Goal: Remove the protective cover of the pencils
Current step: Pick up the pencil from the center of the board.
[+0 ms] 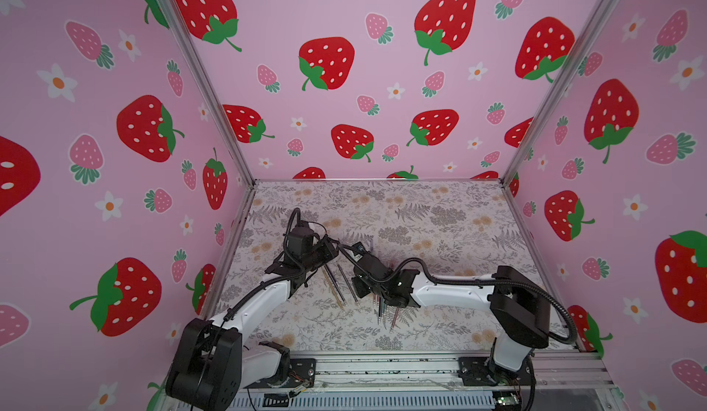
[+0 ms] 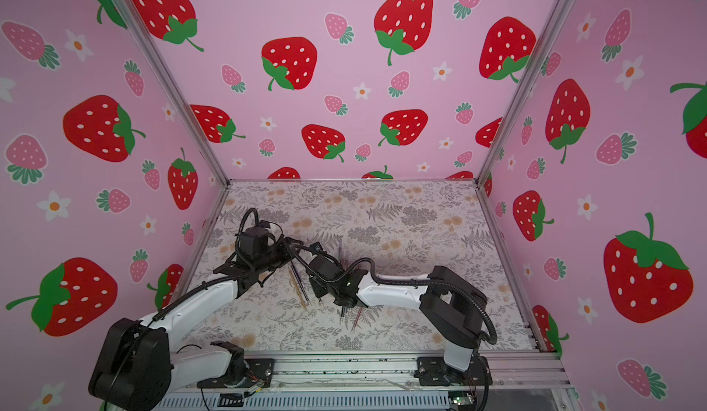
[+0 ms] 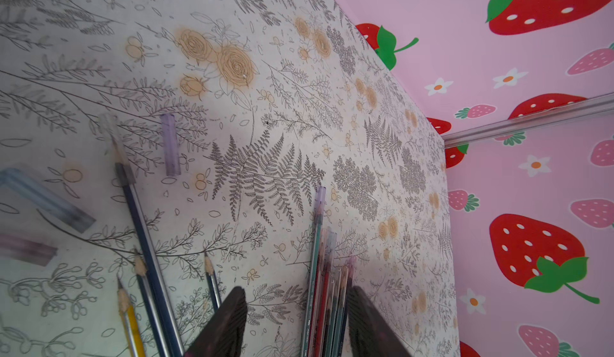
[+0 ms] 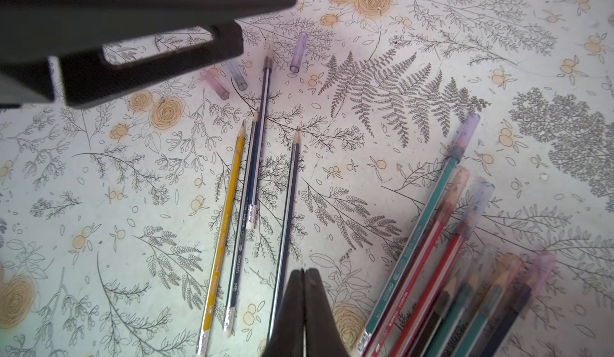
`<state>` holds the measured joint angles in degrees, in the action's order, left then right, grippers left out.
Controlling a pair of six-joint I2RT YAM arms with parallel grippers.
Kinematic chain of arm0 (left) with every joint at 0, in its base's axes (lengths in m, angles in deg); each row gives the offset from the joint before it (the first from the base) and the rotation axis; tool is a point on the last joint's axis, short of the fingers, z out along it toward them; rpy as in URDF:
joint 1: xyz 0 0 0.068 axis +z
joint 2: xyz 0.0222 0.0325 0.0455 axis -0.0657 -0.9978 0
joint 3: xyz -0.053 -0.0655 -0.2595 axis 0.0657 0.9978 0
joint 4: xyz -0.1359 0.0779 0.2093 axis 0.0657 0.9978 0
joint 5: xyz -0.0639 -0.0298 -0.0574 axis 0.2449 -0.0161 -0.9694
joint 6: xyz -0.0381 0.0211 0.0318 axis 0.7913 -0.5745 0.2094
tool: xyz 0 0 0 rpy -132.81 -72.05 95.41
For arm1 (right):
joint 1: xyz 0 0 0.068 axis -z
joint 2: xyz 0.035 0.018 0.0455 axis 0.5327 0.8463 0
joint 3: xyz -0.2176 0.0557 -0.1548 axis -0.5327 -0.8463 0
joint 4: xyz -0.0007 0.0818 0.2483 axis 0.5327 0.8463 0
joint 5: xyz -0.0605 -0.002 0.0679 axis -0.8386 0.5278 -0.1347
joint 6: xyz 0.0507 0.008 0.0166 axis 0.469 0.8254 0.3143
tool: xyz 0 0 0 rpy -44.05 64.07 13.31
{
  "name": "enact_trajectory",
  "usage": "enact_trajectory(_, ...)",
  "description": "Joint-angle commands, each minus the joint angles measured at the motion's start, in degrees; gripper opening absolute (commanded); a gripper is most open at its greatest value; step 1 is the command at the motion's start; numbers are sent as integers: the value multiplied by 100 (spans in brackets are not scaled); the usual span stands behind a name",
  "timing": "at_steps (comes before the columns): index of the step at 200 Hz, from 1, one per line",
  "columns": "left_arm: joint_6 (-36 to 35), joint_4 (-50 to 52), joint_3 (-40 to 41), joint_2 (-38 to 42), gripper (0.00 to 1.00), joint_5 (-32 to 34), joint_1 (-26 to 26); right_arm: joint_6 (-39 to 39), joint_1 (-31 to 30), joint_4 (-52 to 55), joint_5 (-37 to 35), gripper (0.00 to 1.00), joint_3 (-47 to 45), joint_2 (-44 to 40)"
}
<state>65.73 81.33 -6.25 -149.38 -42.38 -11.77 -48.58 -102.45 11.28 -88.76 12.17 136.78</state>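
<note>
Floral-printed tabletop (image 4: 99,205), with black left gripper (image 3: 297,290), jaws apart, over the bundle of green, red and dark pencils (image 4: 415,255) wearing translucent caps (image 4: 480,195); black right gripper (image 4: 303,274), jaws together and empty, near bared yellow and blue pencils (image 4: 230,199). Uncapping appears partway, a loose purple cap (image 4: 298,53) lying apart; next, one capped tip needs isolating and pinching.

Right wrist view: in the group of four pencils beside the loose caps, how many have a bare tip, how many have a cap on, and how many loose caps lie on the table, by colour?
Pencils with bare tip: 3
Pencil with clear cap on: 1
Purple loose cap: 1
Blue loose cap: 1
Pink loose cap: 1
Total: 7
</note>
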Motion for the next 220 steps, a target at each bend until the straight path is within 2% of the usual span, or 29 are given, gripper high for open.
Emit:
enact_trajectory(1,-182,323,-277,171,53,356,113,-3,-31,20,-110,13,57,102)
enact_trajectory(24,-256,587,-315,201,53,550,292,-27,-32,201,-25,16,272,249)
enact_trajectory(42,-259,615,-262,140,52,415,602,-14,-23,544,-41,16,630,512)
enact_trajectory(68,-315,624,-190,55,51,178,1087,-50,2,1173,11,14,1422,1090)
enact_trajectory(112,-370,820,-46,113,50,214,1734,-167,190,1761,342,14,2580,1948)
enact_trajectory(141,-432,940,14,228,50,437,1919,-340,291,2011,549,14,3229,2394)
enact_trajectory(220,-423,845,144,385,49,214,2087,-489,425,2649,885,14,4657,3451)
